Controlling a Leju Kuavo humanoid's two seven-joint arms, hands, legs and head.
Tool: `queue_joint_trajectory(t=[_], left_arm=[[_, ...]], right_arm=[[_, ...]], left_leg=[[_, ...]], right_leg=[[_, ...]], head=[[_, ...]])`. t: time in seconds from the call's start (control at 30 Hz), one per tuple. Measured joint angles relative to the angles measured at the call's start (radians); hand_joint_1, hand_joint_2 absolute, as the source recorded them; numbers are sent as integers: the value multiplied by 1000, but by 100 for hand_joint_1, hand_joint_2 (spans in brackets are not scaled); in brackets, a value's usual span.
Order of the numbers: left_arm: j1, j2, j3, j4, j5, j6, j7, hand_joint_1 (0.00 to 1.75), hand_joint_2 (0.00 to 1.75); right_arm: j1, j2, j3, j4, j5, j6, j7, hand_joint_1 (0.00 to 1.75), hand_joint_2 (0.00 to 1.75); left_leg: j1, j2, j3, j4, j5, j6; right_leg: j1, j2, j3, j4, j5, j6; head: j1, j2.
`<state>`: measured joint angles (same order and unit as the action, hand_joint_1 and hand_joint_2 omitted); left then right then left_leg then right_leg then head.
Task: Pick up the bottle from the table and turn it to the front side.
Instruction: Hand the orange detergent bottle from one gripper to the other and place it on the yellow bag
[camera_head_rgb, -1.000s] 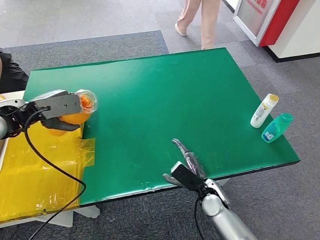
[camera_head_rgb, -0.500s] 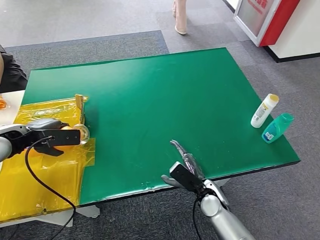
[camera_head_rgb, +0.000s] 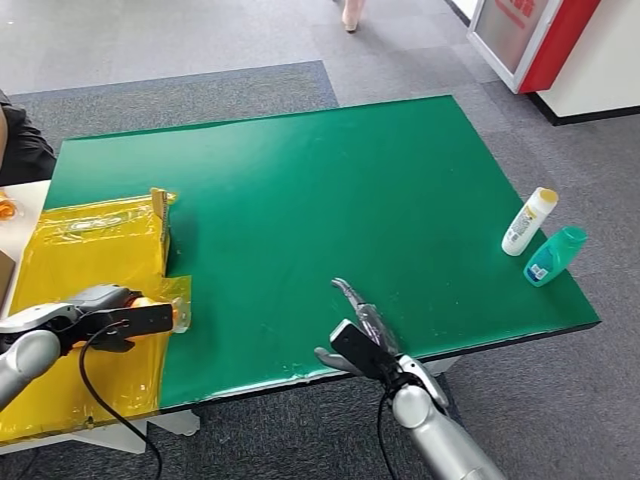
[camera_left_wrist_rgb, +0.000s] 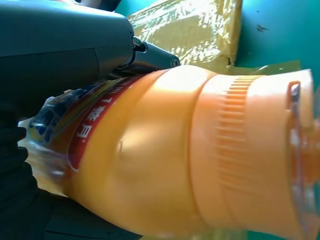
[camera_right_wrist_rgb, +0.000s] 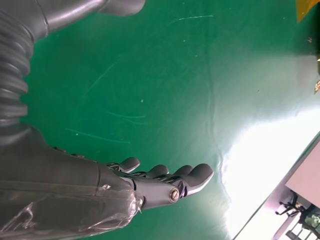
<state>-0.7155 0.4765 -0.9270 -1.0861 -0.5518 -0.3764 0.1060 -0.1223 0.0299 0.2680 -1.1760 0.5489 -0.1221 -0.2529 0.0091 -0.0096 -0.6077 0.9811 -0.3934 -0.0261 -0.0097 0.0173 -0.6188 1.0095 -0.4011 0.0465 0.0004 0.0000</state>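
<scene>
- Head view: the left hand (camera_head_rgb: 113, 322) holds the orange bottle (camera_head_rgb: 175, 315) low over the yellow sheet (camera_head_rgb: 83, 240) at the near left of the green bench (camera_head_rgb: 317, 200). The bottle lies sideways, cap end toward the bench middle. The right hand (camera_head_rgb: 361, 335), well apart, hovers with fingers spread, holding nothing.
- Left wrist view: fingers (camera_left_wrist_rgb: 151, 54) wrap the bottle's (camera_left_wrist_rgb: 158, 150) labelled body; the cap juts clear.
- Right wrist view: straight fingers (camera_right_wrist_rgb: 188, 177) over bare green.

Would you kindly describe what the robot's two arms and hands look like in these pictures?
Both arms are silver metal tubes, each trailed by a thin black cable. The left hand and right hand have dark grey backs and slim dark fingers. In the right wrist view, the right hand shows a grey ribbed cover, a clear plastic wrap and a small round screw.
</scene>
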Motion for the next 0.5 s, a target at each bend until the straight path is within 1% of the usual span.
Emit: queue_joint_trajectory(t=[0.07, 0.2, 0.3, 0.4, 0.5], left_arm=[[7, -25, 18, 22, -14, 14, 0, 2, 175], [23, -67, 57, 48, -25, 47, 14, 0, 175], [55, -87, 108, 46, -32, 115, 16, 0, 175], [104, -91, 182, -1, -26, 173, 0, 0, 175], [168, -85, 267, -93, 15, 198, -24, 0, 175]], right_arm=[[0, 0, 1, 3, 0, 2, 0, 0, 175], [0, 0, 2, 6, 2, 1, 4, 0, 175], [8, 0, 2, 6, 2, -4, 8, 0, 175], [30, -1, -3, -1, 2, -11, 6, 0, 175], [58, -5, -12, -22, 1, -17, 6, 0, 175]], left_leg=[[0, 0, 0, 0, 0, 0], [0, 0, 0, 0, 0, 0], [0, 0, 0, 0, 0, 0], [0, 0, 0, 0, 0, 0], [0, 0, 0, 0, -1, -1]], right_leg=[[0, 0, 0, 0, 0, 0], [0, 0, 0, 0, 0, 0], [0, 0, -1, 0, 0, 0], [0, 0, -1, 0, 0, 0], [0, 0, -1, 0, -1, 0]], head=[[0, 0], [0, 0], [0, 0], [0, 0], [0, 0]])
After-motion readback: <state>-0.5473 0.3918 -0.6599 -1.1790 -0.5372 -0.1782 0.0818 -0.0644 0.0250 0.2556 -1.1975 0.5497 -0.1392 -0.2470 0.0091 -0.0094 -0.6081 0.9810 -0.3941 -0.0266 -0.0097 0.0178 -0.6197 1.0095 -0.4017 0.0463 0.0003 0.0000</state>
